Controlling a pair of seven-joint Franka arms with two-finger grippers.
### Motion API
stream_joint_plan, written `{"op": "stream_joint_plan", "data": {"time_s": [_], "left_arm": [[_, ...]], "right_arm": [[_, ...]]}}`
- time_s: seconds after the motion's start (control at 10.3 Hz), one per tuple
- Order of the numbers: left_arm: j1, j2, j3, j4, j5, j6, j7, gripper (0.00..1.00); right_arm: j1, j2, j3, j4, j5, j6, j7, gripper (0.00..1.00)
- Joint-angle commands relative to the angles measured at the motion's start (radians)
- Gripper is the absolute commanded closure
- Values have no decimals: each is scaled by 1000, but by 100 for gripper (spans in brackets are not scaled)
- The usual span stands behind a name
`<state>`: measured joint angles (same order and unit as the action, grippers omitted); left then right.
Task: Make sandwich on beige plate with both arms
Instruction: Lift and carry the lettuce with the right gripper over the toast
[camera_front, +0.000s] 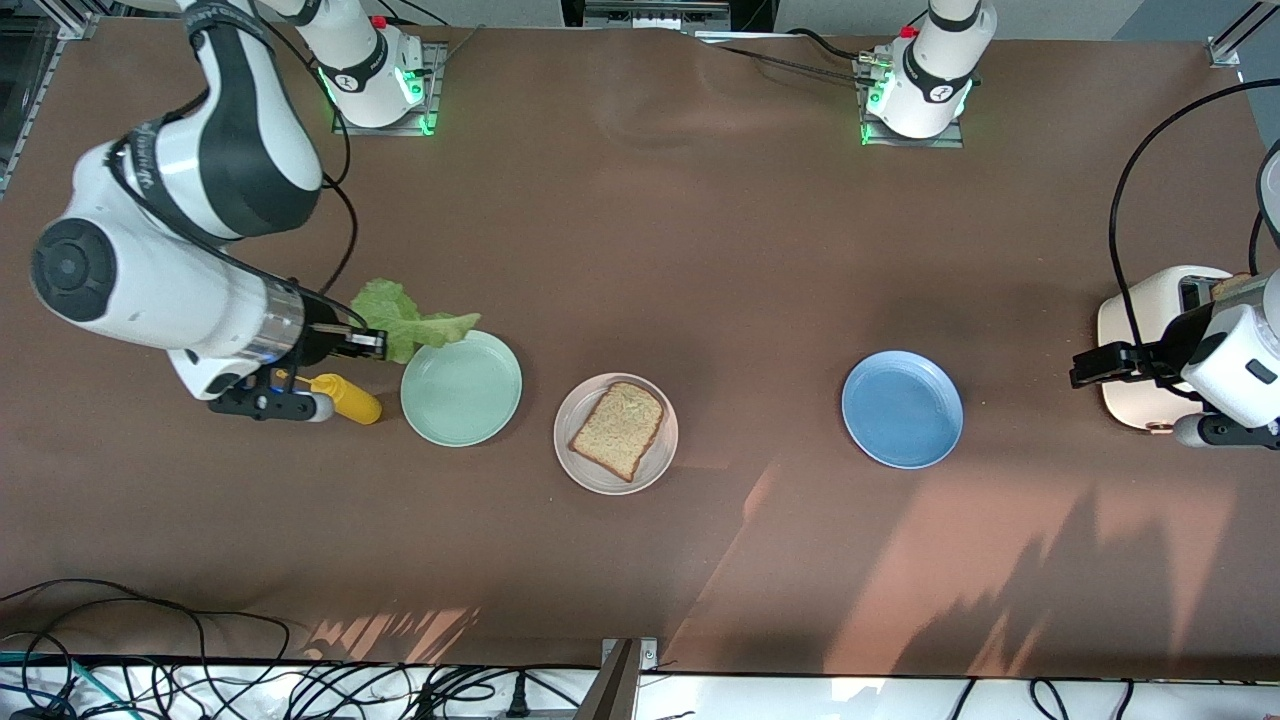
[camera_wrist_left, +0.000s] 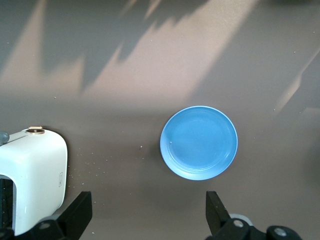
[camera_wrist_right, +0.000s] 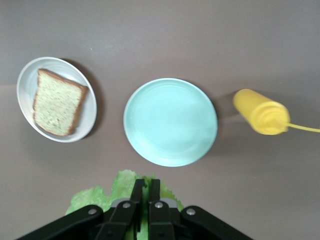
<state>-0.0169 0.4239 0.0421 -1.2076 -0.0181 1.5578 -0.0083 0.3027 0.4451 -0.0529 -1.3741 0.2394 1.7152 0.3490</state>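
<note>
Right wrist view: right gripper pinches lettuce leaf; left gripper spread wide.

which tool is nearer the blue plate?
Left. The left tool hangs open by the toaster, beside the blue plate; the right tool, shut on lettuce, is by the mint-green plate.

High front view; both wrist views look down, seemingly closer.

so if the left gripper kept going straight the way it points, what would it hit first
Probably bare table. The open left gripper points down at the tabletop between the white toaster and the blue plate; neither seems to lie in its line, though depth is uncertain.
</note>
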Motion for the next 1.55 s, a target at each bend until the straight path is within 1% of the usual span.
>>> {"op": "stream_joint_plan", "data": {"time_s": [0.0, 0.19, 0.39, 0.48, 0.68, 0.97, 1.16, 1.35, 1.45], "left_arm": [[0, -27, -7, -27, 27, -2, 18, 0], [0, -22, -7, -29, 27, -4, 18, 0], [-3, -22, -7, -30, 26, -5, 5, 0], [-9, -24, -7, -30, 27, -5, 2, 0], [-12, -24, -7, -30, 27, -7, -5, 0], [-12, -21, -10, -36, 21, -7, 7, 0], [-11, -21, -10, -36, 20, -7, 10, 0], [-11, -22, -8, -36, 20, -7, 8, 0], [-6, -25, -8, -35, 20, -7, 11, 0]], "right_arm": [[62, 154, -12, 194, 56, 12, 149, 100], [119, 259, -18, 292, 99, 97, 287, 100], [154, 319, -25, 316, 130, 183, 340, 100], [174, 352, -30, 331, 133, 222, 349, 100], [208, 411, -31, 363, 133, 303, 431, 100], [251, 471, -70, 374, 133, 313, 458, 100], [274, 495, -68, 374, 130, 305, 459, 100], [300, 536, -68, 375, 124, 316, 557, 100], [309, 549, -70, 379, 124, 346, 564, 100]]}}
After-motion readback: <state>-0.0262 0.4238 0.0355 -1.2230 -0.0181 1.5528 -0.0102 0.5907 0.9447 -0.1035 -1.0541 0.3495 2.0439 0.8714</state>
